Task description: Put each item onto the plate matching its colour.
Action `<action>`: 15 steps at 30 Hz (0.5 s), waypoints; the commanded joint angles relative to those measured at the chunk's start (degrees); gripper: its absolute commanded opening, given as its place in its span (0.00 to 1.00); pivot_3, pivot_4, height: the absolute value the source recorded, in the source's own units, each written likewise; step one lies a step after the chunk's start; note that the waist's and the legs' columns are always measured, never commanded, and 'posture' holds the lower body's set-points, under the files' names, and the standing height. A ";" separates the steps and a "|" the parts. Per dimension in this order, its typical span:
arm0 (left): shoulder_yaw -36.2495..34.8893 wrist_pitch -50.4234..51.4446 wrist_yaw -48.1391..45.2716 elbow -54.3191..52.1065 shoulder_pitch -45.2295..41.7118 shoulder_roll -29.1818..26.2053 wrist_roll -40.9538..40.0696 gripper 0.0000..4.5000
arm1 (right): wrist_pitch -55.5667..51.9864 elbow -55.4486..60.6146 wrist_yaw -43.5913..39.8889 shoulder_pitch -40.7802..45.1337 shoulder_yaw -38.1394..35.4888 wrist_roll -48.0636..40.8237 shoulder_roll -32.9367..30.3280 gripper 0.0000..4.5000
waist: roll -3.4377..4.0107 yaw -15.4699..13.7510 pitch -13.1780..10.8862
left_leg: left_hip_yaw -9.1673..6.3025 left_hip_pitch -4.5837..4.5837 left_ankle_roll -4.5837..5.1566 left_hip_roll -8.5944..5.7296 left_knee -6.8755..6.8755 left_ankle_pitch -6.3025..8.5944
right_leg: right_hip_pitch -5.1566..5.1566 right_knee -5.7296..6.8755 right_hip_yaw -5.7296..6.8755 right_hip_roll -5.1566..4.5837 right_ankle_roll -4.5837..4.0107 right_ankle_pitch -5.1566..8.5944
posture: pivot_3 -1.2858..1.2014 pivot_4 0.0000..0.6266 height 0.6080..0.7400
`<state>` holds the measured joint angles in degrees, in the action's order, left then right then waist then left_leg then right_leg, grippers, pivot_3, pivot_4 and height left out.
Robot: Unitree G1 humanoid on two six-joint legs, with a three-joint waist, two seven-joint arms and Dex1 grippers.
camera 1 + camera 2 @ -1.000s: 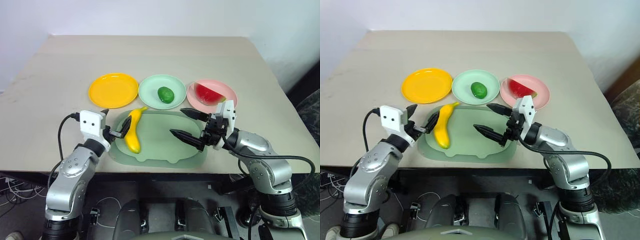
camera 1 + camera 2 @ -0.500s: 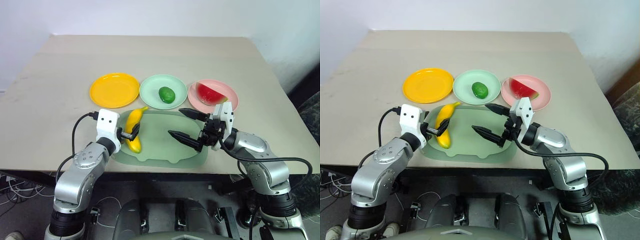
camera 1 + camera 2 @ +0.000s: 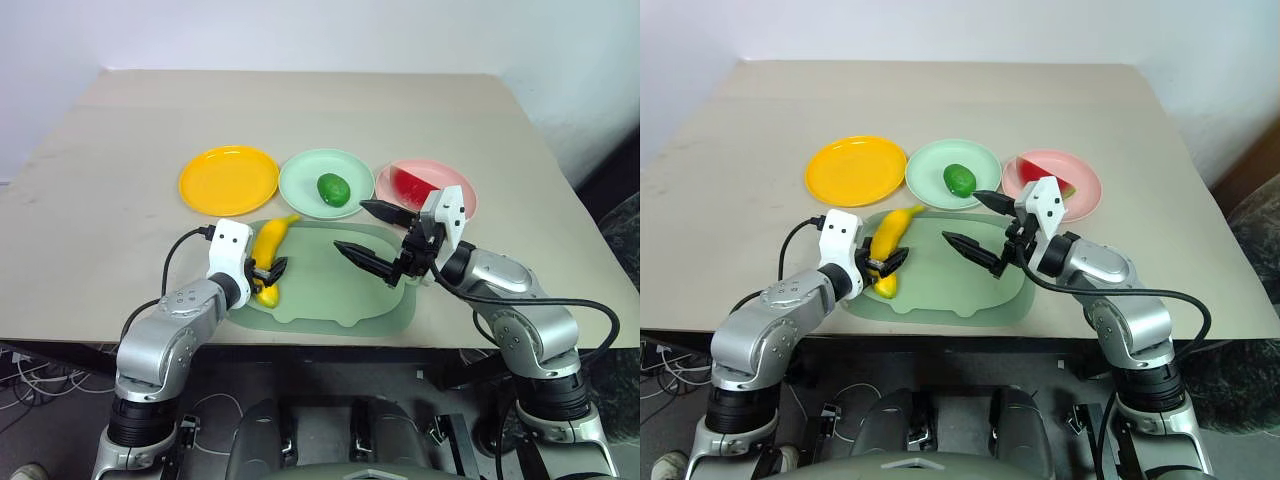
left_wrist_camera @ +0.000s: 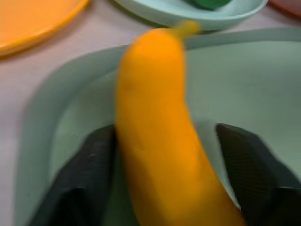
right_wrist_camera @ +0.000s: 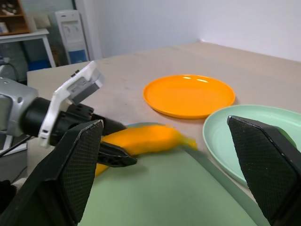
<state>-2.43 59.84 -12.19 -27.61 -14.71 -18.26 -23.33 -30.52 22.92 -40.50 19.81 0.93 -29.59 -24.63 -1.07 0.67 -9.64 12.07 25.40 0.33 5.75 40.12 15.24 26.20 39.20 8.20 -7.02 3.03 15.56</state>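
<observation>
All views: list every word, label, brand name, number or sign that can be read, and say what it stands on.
None can be read in any view.
The yellow plate, green plate and pink plate are plain.
The banana, green fruit, watermelon wedge and tray carry no print.
The white housings on both arms show no legible marking.
The shelf and white appliance in the right wrist view's background show no readable text.
</observation>
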 commanded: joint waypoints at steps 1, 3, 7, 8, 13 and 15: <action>0.04 -1.59 0.08 -1.51 -0.78 -1.30 1.23 0.52 | 0.16 2.87 0.71 1.10 -0.34 -0.34 -0.59 1.00 | 0.00 0.04 0.00 | 0.00 0.00 0.00 0.00 0.00 0.00 | 0.00 0.00 0.00 0.00 0.00 0.00 | 0.52 0.24 0.66; 0.71 -3.61 1.61 -1.26 -1.26 -2.43 4.03 0.45 | 0.26 2.76 0.92 0.91 -0.50 -0.53 -0.51 1.00 | 0.00 0.07 0.00 | 0.00 -0.01 0.00 0.00 0.00 0.00 | 0.00 0.01 0.00 0.00 0.00 0.00 | 0.52 0.24 0.66; 2.33 -6.07 4.16 -0.39 -3.64 -3.36 8.32 0.45 | 1.31 2.00 0.55 0.25 -0.21 -0.20 -0.43 1.00 | 0.00 0.10 0.00 | 0.01 0.00 -0.02 0.00 -0.01 -0.01 | 0.03 0.01 0.00 0.01 0.00 0.00 | 0.52 0.24 0.66; 1.81 -5.97 4.85 -0.10 -4.62 -2.42 8.34 0.45 | 1.66 1.70 0.38 0.09 -0.10 -0.07 -0.36 1.00 | -0.01 -0.12 0.00 | 0.01 0.01 -0.02 0.00 -0.01 -0.01 | 0.03 0.01 0.00 0.01 0.00 0.00 | 0.52 0.24 0.66; -1.46 -7.99 8.32 2.37 -9.73 2.41 9.14 0.45 | 3.82 -0.33 -0.26 0.17 1.16 0.58 0.67 1.00 | -0.03 -0.11 0.00 | -0.02 0.03 0.01 -0.04 0.03 0.00 | -0.01 0.01 0.02 -0.03 0.01 0.00 | 0.52 0.24 0.66; -2.60 -8.91 11.08 6.07 -12.60 3.90 10.76 0.45 | 4.76 -1.43 -0.45 0.51 1.71 1.19 1.07 1.00 | -0.03 -0.02 0.00 | -0.02 0.01 0.00 -0.03 0.02 -0.01 | -0.01 0.02 0.02 -0.02 0.01 -0.01 | 0.52 0.24 0.66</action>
<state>-2.60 52.82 -3.57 -23.25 -25.20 -14.68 -14.44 -27.63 21.56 -40.67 19.65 2.47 -28.88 -24.00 -1.11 0.65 -9.63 12.06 25.41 0.33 5.72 40.14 15.23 26.18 39.22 8.22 -7.03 3.04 15.55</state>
